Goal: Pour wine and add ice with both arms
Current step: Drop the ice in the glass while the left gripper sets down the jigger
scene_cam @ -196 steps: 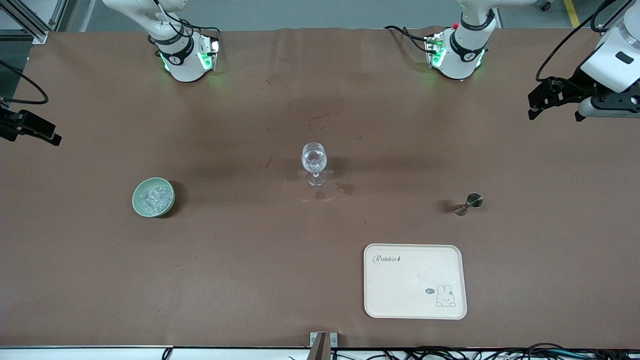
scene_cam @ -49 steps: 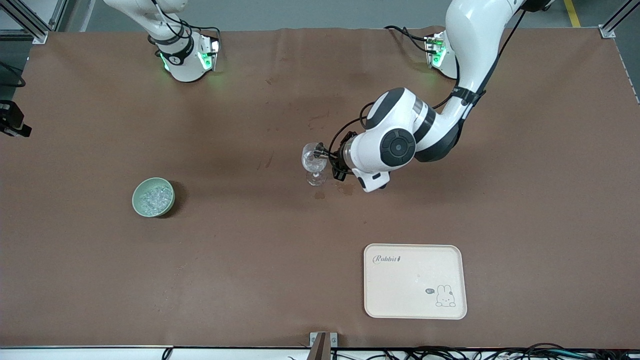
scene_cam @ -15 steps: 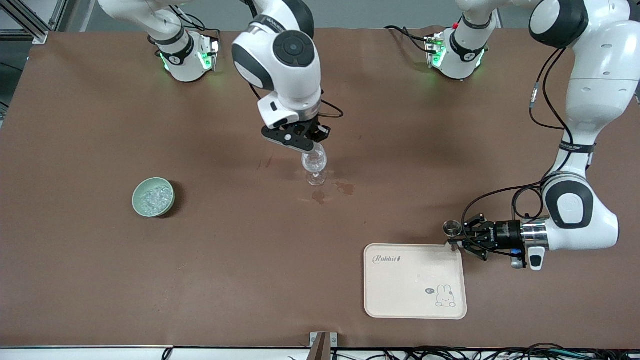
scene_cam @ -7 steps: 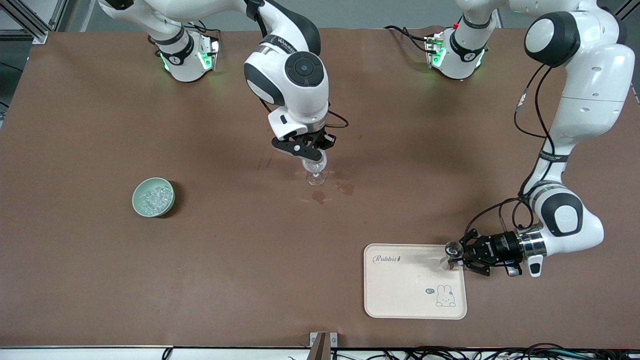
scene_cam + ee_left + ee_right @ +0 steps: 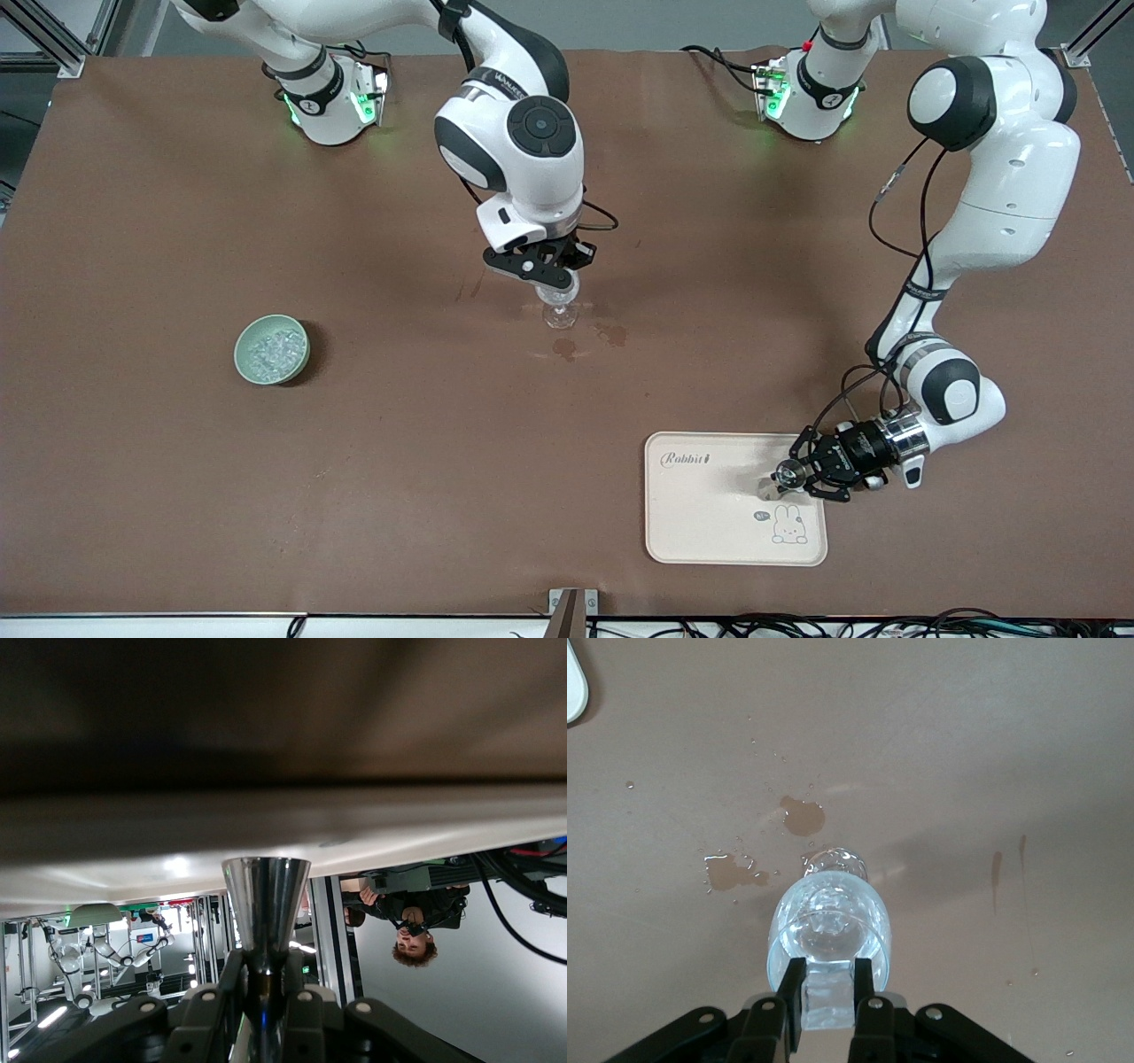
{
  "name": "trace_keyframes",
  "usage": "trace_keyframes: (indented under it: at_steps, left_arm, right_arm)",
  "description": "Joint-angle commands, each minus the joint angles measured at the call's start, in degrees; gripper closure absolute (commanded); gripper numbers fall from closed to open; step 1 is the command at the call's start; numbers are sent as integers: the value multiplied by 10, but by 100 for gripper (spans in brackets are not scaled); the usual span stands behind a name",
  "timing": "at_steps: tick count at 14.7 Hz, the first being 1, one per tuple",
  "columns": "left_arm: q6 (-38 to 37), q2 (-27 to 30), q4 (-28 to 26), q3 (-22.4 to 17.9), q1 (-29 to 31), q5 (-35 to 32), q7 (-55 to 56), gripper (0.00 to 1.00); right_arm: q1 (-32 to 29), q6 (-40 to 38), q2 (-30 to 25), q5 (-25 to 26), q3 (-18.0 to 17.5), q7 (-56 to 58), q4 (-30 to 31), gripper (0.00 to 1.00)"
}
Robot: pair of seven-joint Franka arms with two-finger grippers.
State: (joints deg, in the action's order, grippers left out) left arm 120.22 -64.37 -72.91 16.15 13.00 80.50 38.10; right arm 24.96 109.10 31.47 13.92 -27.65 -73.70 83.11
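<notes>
I see the stemmed glass (image 5: 557,297) mid-worktop (image 5: 133,496), bowl (image 5: 272,349) of ice (image 5: 274,346) toward the right arm's end, tray (image 5: 709,523) nearest the front camera.

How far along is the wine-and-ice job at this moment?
Looks done: the clear stemmed glass already holds liquid, with wet spots on the brown table beside it. In hand: the right tool is shut on an ice chunk over the glass; the left tool, shut on the small steel measuring cup, is over the cream tray. Left: dropping the ice, setting the cup down.
</notes>
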Motion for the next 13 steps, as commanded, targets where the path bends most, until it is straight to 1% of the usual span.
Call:
trace_keyframes:
  at_steps: [1, 3, 5, 6, 7, 10, 12, 13]
  left_arm:
    - [0, -9, 15, 2, -1, 14, 2, 90]
    - [0, -13, 15, 2, -1, 14, 2, 71]
    - [0, -12, 15, 2, -1, 15, 7, 45]
    - [0, -11, 14, 2, -1, 14, 4, 25]
    - [-1, -8, 14, 2, -1, 11, -2, 0]
    - [-3, 0, 14, 1, 3, 4, 1, 0]
    - [-5, 18, 14, 1, 9, -28, 2, 0]
    - [-5, 28, 13, 1, 13, -55, 1, 0]
  right_arm:
    - [2, -3, 7, 17, -4, -12, -12, 96]
    - [2, -3, 6, 17, -4, -13, -12, 96]
    - [2, -4, 6, 19, -4, -13, -9, 96]
    - [2, -4, 7, 20, -4, -13, -8, 95]
    - [2, -4, 7, 20, -4, -13, -8, 95]
    - [1, -5, 7, 21, -4, -13, -8, 95]
    - [0, -5, 6, 23, -4, -13, -8, 95]
    - [0, -5, 7, 23, -4, -13, -7, 93]
